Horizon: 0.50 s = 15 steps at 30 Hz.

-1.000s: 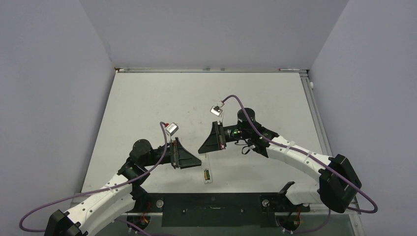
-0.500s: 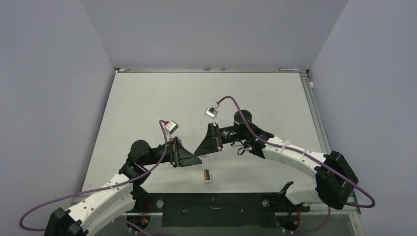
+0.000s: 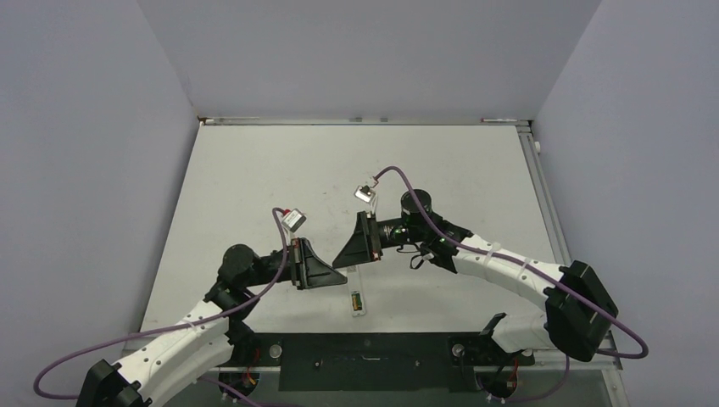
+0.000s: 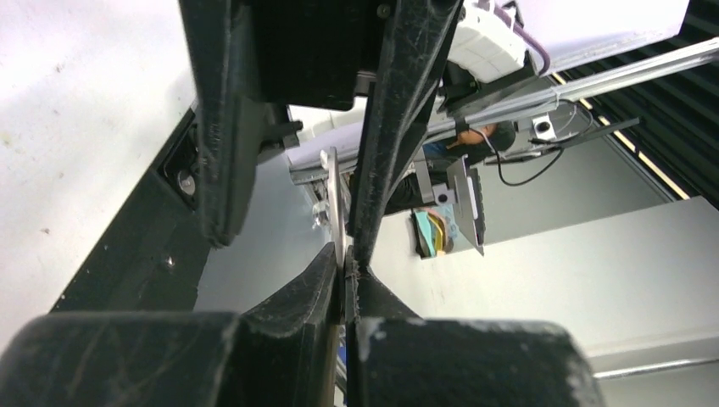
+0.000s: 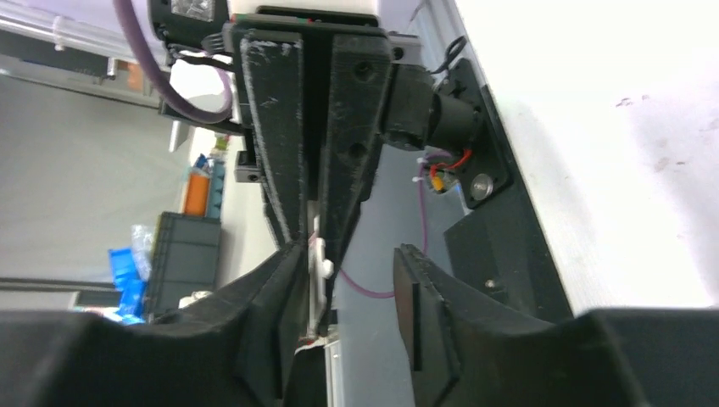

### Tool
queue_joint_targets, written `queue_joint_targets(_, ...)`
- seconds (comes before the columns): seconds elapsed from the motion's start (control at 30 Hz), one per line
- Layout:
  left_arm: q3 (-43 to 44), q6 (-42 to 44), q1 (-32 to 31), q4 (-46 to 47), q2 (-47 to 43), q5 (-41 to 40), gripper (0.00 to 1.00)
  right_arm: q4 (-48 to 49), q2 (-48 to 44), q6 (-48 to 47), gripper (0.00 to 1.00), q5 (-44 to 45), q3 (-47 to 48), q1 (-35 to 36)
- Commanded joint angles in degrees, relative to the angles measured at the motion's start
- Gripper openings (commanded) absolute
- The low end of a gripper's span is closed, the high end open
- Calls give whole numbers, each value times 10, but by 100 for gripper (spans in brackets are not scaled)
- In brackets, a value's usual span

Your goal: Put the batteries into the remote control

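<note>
Left wrist view, entries as follows.

1. My left claw [image 4: 348,284]: fingertips together, clamped on the end of a thin white plastic piece [image 4: 334,199]. The piece shows edge-on and runs away from me toward the opposite claw.

2. My right claw [image 5: 349,252]: jaws apart, straddling the same piece. The piece lies against one finger and the other finger stands clear of it. I see no grip there.

3. Thin white plastic piece: carried between the two claw tips over the table [image 3: 254,186], centre and toward the near edge. I judge it to be the remote's battery cover, though no view confirms that. Handling, as judged:
   - It is very light and stiff but thin, so a hard squeeze could flex or snap it.
   - Its faces are smooth, so it may pivot in a tip pinch.
   - It is best taken across the flat faces, well in from the end.

4. Remote control [image 3: 359,303]: slim white bar lying flat on the table, just on the near side of both claw tips, with neither claw on it. A small green-and-orange patch shows on its upper face. I cannot tell whether that is a mark or seated cells. Handling, as judged:
   - It is light, rigid and slick, so it will likely skate if nudged.
   - It is best gripped across the long sides at mid-length.

5. Batteries: none loose that I can make out in any view.
</note>
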Motion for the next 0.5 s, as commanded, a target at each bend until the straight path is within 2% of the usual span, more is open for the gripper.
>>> queue_joint_targets(0.0, 0, 7, 0, 4, -29, -76, 0, -149, -52, -111, 48, 69, 57, -6)
queue_joint_targets(0.07, -4, 18, 0, -36, -59, -111, 0, -289, -84, -177, 53, 141, 92, -9)
queue_joint_targets(0.17, -9, 36, 0, -101, -108, -183, 0, -386, -115, -225, 54, 234, 124, 4)
queue_joint_targets(0.33, -13, 40, 1, -137, -137, -261, 0, -362, -182, -184, 53, 341, 82, 39)
queue_joint_targets(0.47, -28, 12, 0, -138, -151, -317, 0, -332, -209, -176, 53, 425, 60, 102)
